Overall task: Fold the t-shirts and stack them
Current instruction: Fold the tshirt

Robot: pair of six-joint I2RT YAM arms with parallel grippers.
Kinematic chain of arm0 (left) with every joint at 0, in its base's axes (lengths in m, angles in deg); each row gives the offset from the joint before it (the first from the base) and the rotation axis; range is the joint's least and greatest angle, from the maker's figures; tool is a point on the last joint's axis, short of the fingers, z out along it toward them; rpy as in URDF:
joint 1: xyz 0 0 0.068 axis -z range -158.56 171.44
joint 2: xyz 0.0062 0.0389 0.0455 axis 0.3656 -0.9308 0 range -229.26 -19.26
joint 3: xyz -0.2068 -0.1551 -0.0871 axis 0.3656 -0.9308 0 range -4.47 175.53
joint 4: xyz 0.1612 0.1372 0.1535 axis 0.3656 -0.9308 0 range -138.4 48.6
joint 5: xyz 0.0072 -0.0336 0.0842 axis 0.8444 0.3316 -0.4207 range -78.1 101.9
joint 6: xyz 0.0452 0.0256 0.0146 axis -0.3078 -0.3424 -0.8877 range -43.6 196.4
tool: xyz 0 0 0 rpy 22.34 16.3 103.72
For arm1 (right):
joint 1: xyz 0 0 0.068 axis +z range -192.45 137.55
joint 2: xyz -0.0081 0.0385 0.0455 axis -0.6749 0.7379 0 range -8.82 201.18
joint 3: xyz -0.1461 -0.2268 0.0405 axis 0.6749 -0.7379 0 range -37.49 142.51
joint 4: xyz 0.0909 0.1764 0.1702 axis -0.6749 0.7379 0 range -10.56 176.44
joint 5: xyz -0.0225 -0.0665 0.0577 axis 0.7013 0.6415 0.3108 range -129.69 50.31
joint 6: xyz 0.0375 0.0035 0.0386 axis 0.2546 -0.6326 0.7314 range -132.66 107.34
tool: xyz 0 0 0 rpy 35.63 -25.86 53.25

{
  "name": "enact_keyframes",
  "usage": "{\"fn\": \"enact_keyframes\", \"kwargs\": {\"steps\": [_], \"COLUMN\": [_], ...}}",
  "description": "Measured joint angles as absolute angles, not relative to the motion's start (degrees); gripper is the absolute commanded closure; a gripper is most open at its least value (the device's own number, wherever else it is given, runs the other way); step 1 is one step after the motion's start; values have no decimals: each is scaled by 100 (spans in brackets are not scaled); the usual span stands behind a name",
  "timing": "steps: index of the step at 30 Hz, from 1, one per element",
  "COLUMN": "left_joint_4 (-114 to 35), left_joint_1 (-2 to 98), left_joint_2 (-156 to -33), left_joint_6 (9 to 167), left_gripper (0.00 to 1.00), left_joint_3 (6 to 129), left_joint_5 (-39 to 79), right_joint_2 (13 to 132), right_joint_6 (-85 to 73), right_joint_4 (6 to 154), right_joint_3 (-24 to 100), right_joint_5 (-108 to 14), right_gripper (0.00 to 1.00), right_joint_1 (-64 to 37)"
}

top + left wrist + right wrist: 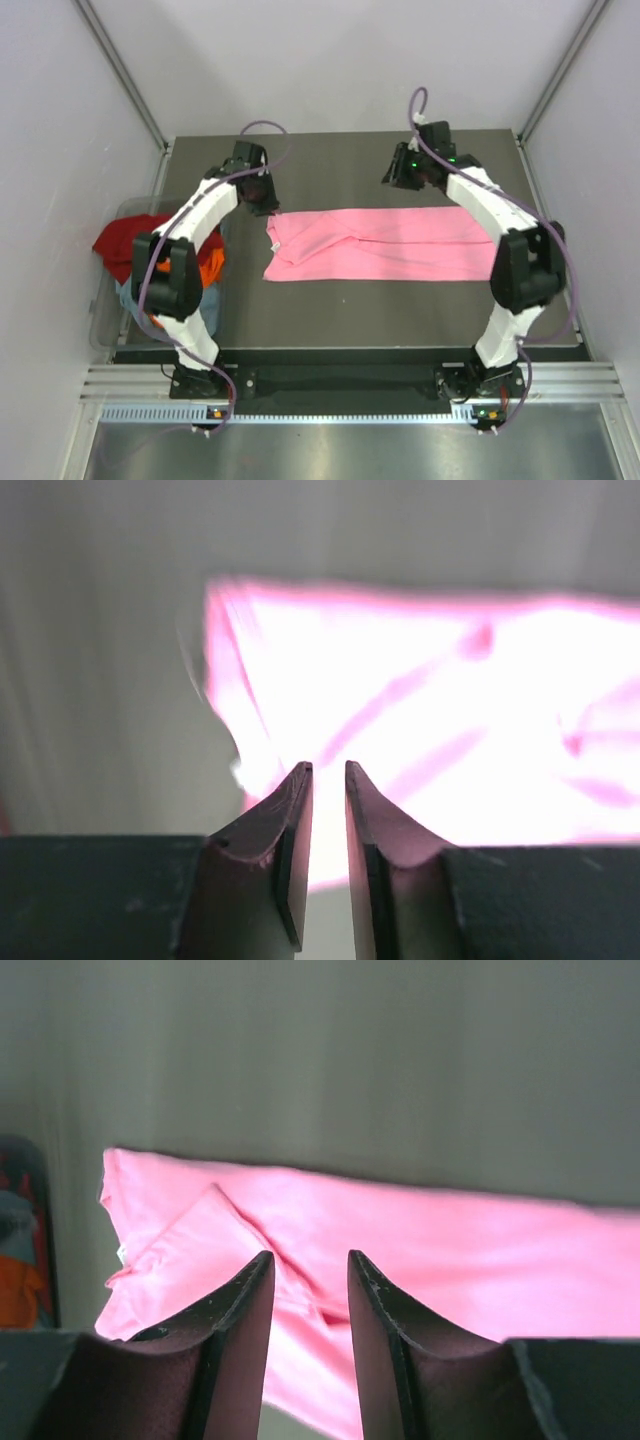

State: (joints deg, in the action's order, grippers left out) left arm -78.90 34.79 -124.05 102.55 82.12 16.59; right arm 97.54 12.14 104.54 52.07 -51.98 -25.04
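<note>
Mid-left, spare t-shirts (125, 240) heap in a bin (100, 330). The left claw (328, 767), slightly open and empty, hovers over the pink t-shirt (380, 245), a long folded strip mid-frame. The right claw (308, 1256) likewise. Light, limp cloth, likely best pinched at its end corners.

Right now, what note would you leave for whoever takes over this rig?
Left gripper: open, empty, by the pink shirt's far left corner.
Right gripper: open, empty, above its far edge.
Done: pink shirt folded into a long band on the table.
Left: fold it across. The red shirt, orange shirt and grey-blue shirt lie crumpled in the bin, not yet folded or stacked.
</note>
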Motion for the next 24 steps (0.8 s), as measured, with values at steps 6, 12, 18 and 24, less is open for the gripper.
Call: {"fn": "enact_keyframes", "kwargs": {"steps": [6,12,18,24], "left_joint_4": [-7796,-7678,-7037,-6340], "left_joint_1": [4136,4421,4399,4397], "left_joint_2": [-11052,-9763,-8543,-8685], "left_joint_6": [10426,10775,11466,11790], "left_gripper": [69,69,74,100], "left_joint_3": [6627,5215,3832,3517], "left_joint_5": [1840,1626,907,931], "right_joint_2": [8215,7647,7297,7208], "right_joint_6": [1675,1813,1808,1793], "right_joint_4": [10675,10924,10920,10845], "right_joint_3": [3738,2573,2245,2239], "right_joint_5": [-4652,-4401,-4632,-4912], "right_gripper": [65,64,64,65], "right_joint_1": [-3199,-3785,-3772,-3774]}}
